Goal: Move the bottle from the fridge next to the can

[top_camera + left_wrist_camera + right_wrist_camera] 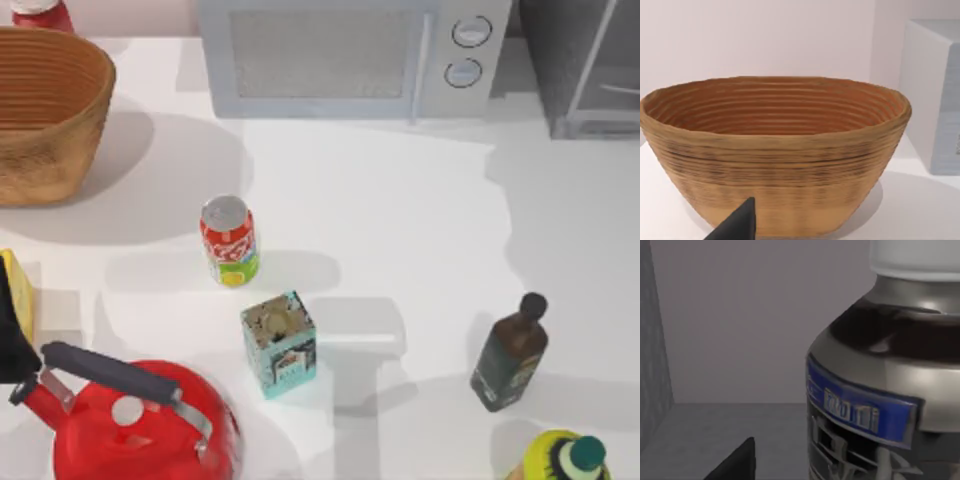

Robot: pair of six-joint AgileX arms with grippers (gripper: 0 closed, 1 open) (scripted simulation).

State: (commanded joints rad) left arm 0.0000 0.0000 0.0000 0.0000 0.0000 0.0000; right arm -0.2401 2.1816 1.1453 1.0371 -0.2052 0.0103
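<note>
The bottle (880, 365) stands very close in the right wrist view, with a white cap, dark liquid and a grey-and-blue label, against the grey inner walls of the fridge (715, 340). A dark part of my right gripper (735, 462) shows just beside the bottle. The fridge (585, 70) sits at the table's back right corner, its light grey door frame standing at an angle. Left of the table's centre the red can (228, 240) stands upright. My left gripper (737, 222) hovers in front of a woven basket (775, 155).
A white microwave (350, 55) stands at the back centre and the woven basket (45, 115) at the back left. A teal tin (278, 343) sits just in front of the can, a red kettle (130, 420) front left, a dark olive bottle (510, 355) and a yellow bottle (565, 458) front right.
</note>
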